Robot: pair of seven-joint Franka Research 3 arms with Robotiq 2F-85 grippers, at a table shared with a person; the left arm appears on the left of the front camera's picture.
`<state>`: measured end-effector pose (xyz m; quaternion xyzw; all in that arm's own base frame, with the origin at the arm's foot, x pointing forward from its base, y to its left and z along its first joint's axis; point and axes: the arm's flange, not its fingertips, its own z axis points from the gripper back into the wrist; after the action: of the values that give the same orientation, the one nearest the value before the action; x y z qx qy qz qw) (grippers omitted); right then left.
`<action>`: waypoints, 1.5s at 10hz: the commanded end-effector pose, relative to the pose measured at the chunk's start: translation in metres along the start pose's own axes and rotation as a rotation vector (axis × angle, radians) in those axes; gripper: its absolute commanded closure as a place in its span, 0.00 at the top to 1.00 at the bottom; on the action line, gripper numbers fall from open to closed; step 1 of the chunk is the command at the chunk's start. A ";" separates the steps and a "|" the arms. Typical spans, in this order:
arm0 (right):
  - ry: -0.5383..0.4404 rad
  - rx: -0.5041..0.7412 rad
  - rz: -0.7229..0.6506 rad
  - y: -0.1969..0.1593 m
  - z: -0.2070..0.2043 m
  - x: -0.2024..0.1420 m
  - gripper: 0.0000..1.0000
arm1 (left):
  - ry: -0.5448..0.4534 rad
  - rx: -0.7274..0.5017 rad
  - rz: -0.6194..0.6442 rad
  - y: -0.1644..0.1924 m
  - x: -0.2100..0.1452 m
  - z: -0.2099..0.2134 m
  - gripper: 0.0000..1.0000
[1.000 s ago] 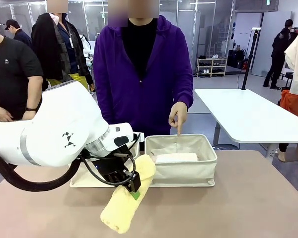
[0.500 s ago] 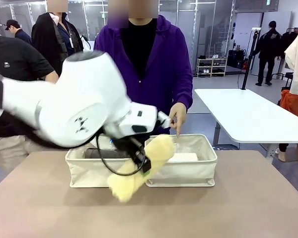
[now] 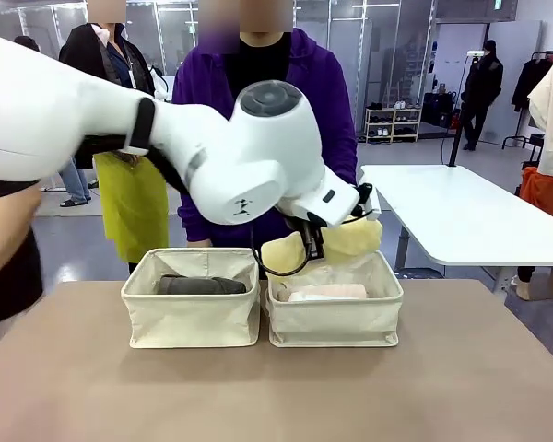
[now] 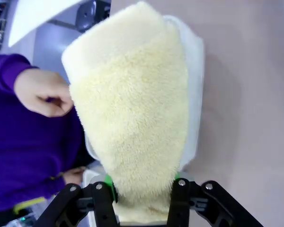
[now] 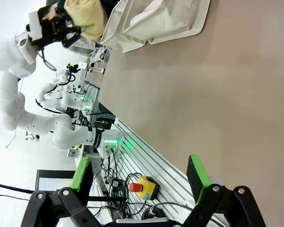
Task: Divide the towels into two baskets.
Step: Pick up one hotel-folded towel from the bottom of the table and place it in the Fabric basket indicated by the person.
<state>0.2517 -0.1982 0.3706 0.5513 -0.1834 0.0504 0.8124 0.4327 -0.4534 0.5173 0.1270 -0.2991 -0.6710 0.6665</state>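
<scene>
Nearest my camera, I saw the bare brown table (image 3: 276, 396), and on it the two cream baskets stood side by side, touching. The left basket (image 3: 191, 318) held the dark grey towel (image 3: 203, 284) lying along its length; the right basket (image 3: 336, 318) held a white towel (image 3: 327, 292) with a pale pink edge showing on it, though I could not tell whether that was a separate roll. Directly above the right basket, my left gripper (image 3: 315, 241) pinched the pale yellow towel (image 4: 137, 109) across its middle, fingers pressed into the terry on both sides, the roll hanging clear of the rim. My right gripper (image 5: 139, 177) hovered at the table's edge, well apart from the right basket, fingers spread wide on nothing. Beyond the right basket stood a person in a purple top (image 3: 258, 147), one hand (image 4: 42, 92) loosely curled close beside the lifted yellow roll.
</scene>
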 end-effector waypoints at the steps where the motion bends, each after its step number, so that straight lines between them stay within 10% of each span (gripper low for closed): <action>1: -0.008 0.006 0.002 0.005 0.001 -0.002 1.00 | 0.023 0.036 -0.088 0.010 0.026 -0.030 0.42; 10: -0.008 0.006 0.002 0.005 0.001 -0.002 1.00 | 0.208 -0.072 -0.177 0.021 0.051 -0.125 0.44; 14: -0.008 0.006 0.002 0.005 0.001 -0.002 1.00 | 0.205 -0.072 -0.160 0.020 0.047 -0.124 1.00; 15: -0.008 0.006 0.002 0.005 0.001 -0.002 1.00 | 0.208 -0.071 -0.160 0.019 0.047 -0.124 1.00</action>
<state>0.2517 -0.1982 0.3706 0.5512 -0.1834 0.0504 0.8124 0.5166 -0.5274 0.4366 0.1897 -0.2009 -0.7099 0.6478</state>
